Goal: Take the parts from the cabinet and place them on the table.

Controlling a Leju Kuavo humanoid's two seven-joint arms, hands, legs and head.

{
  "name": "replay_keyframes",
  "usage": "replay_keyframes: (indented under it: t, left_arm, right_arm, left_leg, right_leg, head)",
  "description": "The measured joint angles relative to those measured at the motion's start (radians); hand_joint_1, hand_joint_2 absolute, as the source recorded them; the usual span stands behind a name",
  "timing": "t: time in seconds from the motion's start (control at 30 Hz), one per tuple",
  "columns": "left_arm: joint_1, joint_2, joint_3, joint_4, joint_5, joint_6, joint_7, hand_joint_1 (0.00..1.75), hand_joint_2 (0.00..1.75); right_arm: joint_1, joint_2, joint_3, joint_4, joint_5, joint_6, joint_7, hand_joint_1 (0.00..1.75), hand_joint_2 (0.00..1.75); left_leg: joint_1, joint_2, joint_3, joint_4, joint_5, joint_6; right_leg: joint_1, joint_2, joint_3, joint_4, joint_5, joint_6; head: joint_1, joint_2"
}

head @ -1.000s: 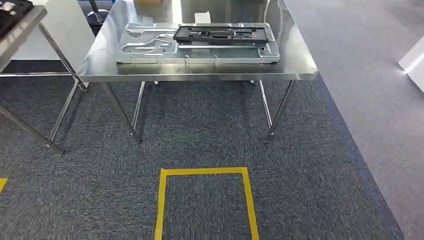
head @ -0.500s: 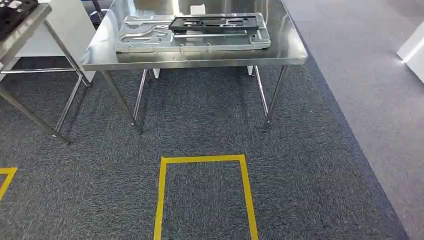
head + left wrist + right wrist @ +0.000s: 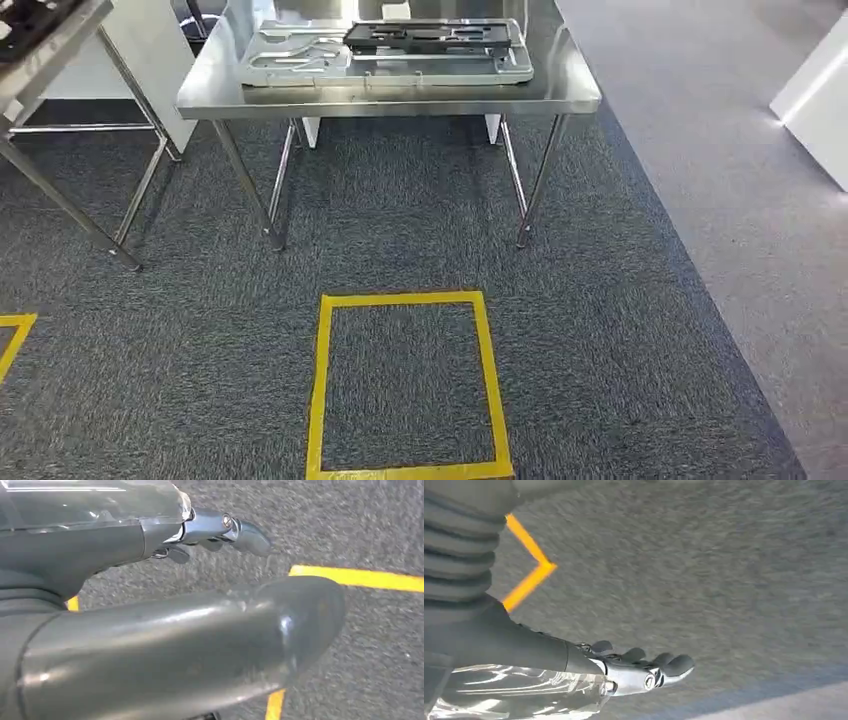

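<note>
A flat silver metal part lies on the steel table ahead of me, and a black frame part rests on top of it toward the right. My left hand hangs over the grey carpet, thumb and fingers apart, with nothing in it. My right hand also hangs over the carpet, its fingers stretched out and holding nothing. Both hands are far from the table.
A yellow tape square marks the carpet between me and the table. A second steel table with a dark part stands at the left. A white block sits at the right on lighter floor.
The whole picture has shifted: the table and the yellow square now sit higher and farther off, so the camera has moved back. The parts on the table keep their places.
</note>
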Motion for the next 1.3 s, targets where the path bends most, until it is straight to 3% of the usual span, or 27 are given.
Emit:
replay_keyframes:
  t: [0.07,0.1,0.13,0.17,0.23,0.3,0.33,0.43,0.47,0.5,0.57,0.6,0.63,0.67,0.73,0.77,0.8,0.93,0.97,1.0,1.03,1.1,1.13,1.17,1.23,1.27,1.3]
  left_arm:
    - [0.002,0.0,0.0,0.0,-0.001,0.0,0.0,0.0,0.0]
    - [0.002,0.0,0.001,0.0,-0.001,0.0,0.0,0.0,0.0]
    - [0.002,0.0,0.002,0.0,-0.002,0.0,0.0,0.0,0.0]
    - [0.002,0.0,0.002,0.0,-0.002,0.0,0.0,0.0,0.0]
    - [0.002,0.0,0.004,0.0,-0.003,0.0,-0.001,0.0,0.0]
    - [0.002,-0.003,0.006,0.0,-0.006,0.006,-0.002,0.0,0.0]
    - [0.004,-0.004,0.006,0.0,-0.007,0.012,-0.003,0.0,0.0]
    - [0.004,-0.004,0.01,0.0,-0.015,0.019,-0.003,0.0,0.0]
    - [0.004,-0.004,0.012,0.0,-0.016,0.021,-0.003,0.0,0.0]
    - [0.006,-0.004,0.013,0.0,-0.016,0.021,-0.003,0.0,0.0]
    - [0.01,-0.005,0.015,0.0,-0.019,0.022,-0.002,0.0,0.0]
    - [0.011,-0.006,0.016,0.0,-0.023,0.023,-0.002,0.0,0.0]
    - [0.012,-0.006,0.016,0.0,-0.023,0.023,-0.001,0.0,0.0]
    - [0.013,-0.006,0.017,0.0,-0.023,0.024,-0.001,0.0,0.0]
    - [0.014,-0.006,0.018,0.0,-0.023,0.029,0.0,0.0,0.0]
    - [0.014,-0.006,0.018,-0.001,-0.023,0.031,0.0,0.0,0.0]
    - [0.011,-0.006,0.018,-0.002,-0.024,0.032,0.0,0.0,0.0]
    - [0.012,-0.006,0.019,-0.005,-0.024,0.032,0.0,0.0,0.0]
    - [0.015,-0.007,0.019,-0.005,-0.025,0.032,0.0,0.0,0.0]
    - [0.015,-0.01,0.019,-0.005,-0.026,0.032,0.001,0.0,0.0]
    - [0.013,-0.01,0.019,-0.005,-0.027,0.032,0.001,0.0,0.0]
    - [0.011,-0.009,0.019,-0.005,-0.027,0.033,0.001,0.0,0.0]
    - [0.011,-0.009,0.02,-0.005,-0.028,0.034,0.001,0.0,0.0]
    - [0.013,-0.009,0.02,-0.005,-0.029,0.035,0.001,0.0,0.0]
    - [0.015,-0.009,0.021,-0.005,-0.034,0.035,0.002,0.0,0.0]
    - [0.014,-0.009,0.021,-0.005,-0.034,0.035,0.001,0.0,0.0]
    - [0.014,-0.011,0.021,-0.005,-0.034,0.034,0.002,0.0,0.0]
  right_arm:
    - [-0.001,-0.01,-0.011,0.032,-0.002,-0.005,0.02,0.0,0.0]
    - [-0.003,-0.015,-0.016,0.045,-0.003,-0.006,0.03,0.0,0.0]
    - [-0.005,-0.02,-0.019,0.06,-0.003,-0.008,0.039,0.0,0.0]
    - [-0.006,-0.024,-0.022,0.071,-0.003,-0.009,0.044,0.0,0.0]
    - [-0.009,-0.034,-0.028,0.092,-0.003,-0.009,0.052,0.0,0.0]
    - [-0.014,-0.041,-0.029,0.106,-0.003,0.003,0.057,0.0,0.0]
    - [-0.014,-0.042,-0.03,0.111,-0.002,0.022,0.061,0.0,0.0]
    - [-0.012,-0.045,-0.031,0.134,0.001,0.103,0.08,0.0,0.0]
    - [-0.01,-0.045,-0.031,0.14,0.008,0.117,0.092,0.0,0.0]
    - [-0.01,-0.046,-0.031,0.146,0.019,0.126,0.111,0.0,0.0]
    - [-0.007,-0.048,-0.031,0.161,0.035,0.13,0.145,0.0,0.0]
    - [-0.005,-0.048,-0.031,0.17,0.04,0.13,0.156,0.0,0.0]
    - [-0.004,-0.048,-0.031,0.174,0.042,0.129,0.161,0.0,0.0]
    - [-0.003,-0.048,-0.031,0.18,0.043,0.128,0.164,0.0,0.0]
    - [-0.003,-0.048,-0.031,0.19,0.047,0.128,0.173,0.0,0.0]
    - [-0.003,-0.048,-0.031,0.195,0.05,0.128,0.175,0.0,0.0]
    - [-0.002,-0.048,-0.031,0.199,0.054,0.128,0.179,0.0,0.0]
    - [-0.009,-0.049,-0.031,0.213,0.061,0.131,0.181,0.0,0.0]
    - [-0.01,-0.051,-0.031,0.214,0.061,0.132,0.181,0.0,0.0]
    - [-0.01,-0.054,-0.03,0.216,0.064,0.133,0.18,0.0,0.0]
    - [-0.008,-0.054,-0.03,0.219,0.066,0.135,0.179,0.0,0.0]
    - [-0.003,-0.055,-0.031,0.224,0.072,0.139,0.179,0.0,0.0]
    - [-0.001,-0.057,-0.031,0.227,0.074,0.143,0.178,0.0,0.0]
    - [-0.001,-0.058,-0.031,0.23,0.077,0.149,0.175,0.0,0.0]
    - [0.001,-0.062,-0.031,0.236,0.083,0.159,0.171,0.0,0.0]
    - [0.002,-0.063,-0.031,0.237,0.085,0.163,0.171,0.0,0.0]
    - [0.003,-0.066,-0.03,0.238,0.085,0.162,0.171,0.0,0.0]
  left_leg:
    - [-0.003,0.001,-0.038,0.004,0.026,0.002]
    - [-0.003,0.002,-0.059,0.008,0.039,0.002]
    - [-0.004,0.002,-0.077,0.015,0.052,0.0]
    - [-0.003,0.003,-0.102,0.024,0.063,-0.003]
    - [-0.003,0.004,-0.145,0.042,0.077,-0.008]
    - [-0.009,0.001,-0.167,0.063,0.086,-0.017]
    - [-0.011,0.001,-0.173,0.071,0.09,-0.023]
    - [-0.009,0.001,-0.184,0.074,0.117,-0.042]
    - [-0.003,-0.004,-0.191,0.086,0.098,-0.047]
    - [-0.002,-0.006,-0.206,0.12,0.049,-0.054]
    - [0.002,-0.006,-0.255,0.269,-0.059,-0.066]
    - [0.004,-0.006,-0.279,0.349,-0.086,-0.071]
    - [0.005,-0.006,-0.284,0.385,-0.085,-0.072]
    - [0.006,-0.006,-0.265,0.374,-0.061,-0.072]
    - [0.006,0.0,-0.163,0.234,0.0,-0.066]
    - [0.004,0.018,-0.096,0.133,0.019,-0.059]
    - [-0.003,0.048,-0.059,0.067,-0.002,-0.05]
    - [-0.009,0.023,-0.076,0.052,0.015,-0.025]
    - [0.003,0.016,-0.07,0.04,0.027,-0.017]
    - [0.002,0.008,-0.075,0.038,0.033,-0.009]
    - [0.001,0.002,-0.081,0.038,0.037,-0.003]
    - [-0.002,-0.019,-0.096,0.04,0.046,0.001]
    - [-0.003,-0.029,-0.1,0.043,0.049,0.0]
    - [-0.003,-0.043,-0.104,0.046,0.05,-0.002]
    - [-0.003,-0.069,-0.107,0.054,0.051,-0.004]
    - [-0.004,-0.081,-0.108,0.058,0.051,-0.006]
    - [-0.002,-0.087,-0.114,0.061,0.052,-0.009]
  right_leg:
    - [-0.003,0.0,-0.031,0.148,-0.125,0.009]
    - [-0.004,-0.001,-0.042,0.219,-0.149,0.013]
    - [-0.003,-0.001,-0.038,0.26,-0.133,0.014]
    - [-0.004,-0.001,-0.017,0.261,-0.09,0.014]
    - [-0.004,-0.001,0.076,0.166,-0.018,0.01]
    - [0.003,-0.002,0.241,-0.033,-0.065,-0.001]
    - [0.003,-0.002,0.274,-0.109,-0.104,-0.011]
    - [0.004,-0.003,0.252,-0.106,-0.089,-0.036]
    - [-0.001,-0.014,0.247,-0.106,-0.079,-0.047]
    - [0.0,-0.017,0.239,-0.106,-0.073,-0.054]
    - [0.002,-0.03,0.219,-0.103,-0.059,-0.059]
    - [0.003,-0.037,0.204,-0.098,-0.053,-0.059]
    - [0.004,-0.042,0.193,-0.092,-0.049,-0.058]
    - [0.004,-0.05,0.181,-0.085,-0.047,-0.056]
    - [0.004,-0.064,0.171,-0.075,-0.046,-0.054]
    - [0.005,-0.073,0.171,-0.071,-0.045,-0.053]
    - [0.009,-0.08,0.169,-0.069,-0.046,-0.048]
    - [0.011,-0.114,0.17,-0.071,-0.037,-0.022]
    - [0.009,-0.099,0.168,-0.062,-0.047,-0.014]
    - [0.007,-0.048,0.152,-0.027,-0.081,-0.009]
    - [0.005,-0.022,0.122,0.033,-0.122,-0.008]
    - [0.001,-0.006,0.047,0.194,-0.196,-0.005]
    - [0.001,-0.005,0.028,0.232,-0.202,-0.004]
    - [0.001,-0.004,0.03,0.227,-0.18,-0.003]
    - [0.0,0.005,0.099,0.088,-0.087,-0.009]
    - [0.001,0.032,0.145,-0.006,-0.043,-0.016]
    - [0.0,0.089,0.164,-0.054,-0.045,-0.025]
  head:
    - [0.0,0.0]
    - [0.001,0.0]
    - [0.0,0.0]
    - [0.001,0.0]
    - [0.001,0.0]
    - [0.003,0.0]
    - [0.002,0.0]
    - [0.001,0.0]
    - [0.003,0.0]
    - [-0.001,0.0]
    - [-0.006,0.0]
    - [-0.006,0.0]
    - [-0.006,0.0]
    - [-0.006,0.0]
    - [-0.007,0.0]
    - [-0.006,0.0]
    - [-0.006,0.0]
    - [-0.007,0.0]
    - [-0.008,0.0]
    - [0.0,0.0]
    - [0.001,0.0]
    - [0.0,0.0]
    - [0.001,0.0]
    - [0.001,0.0]
    - [0.001,0.0]
    - [0.001,0.0]
    - [0.001,0.0]
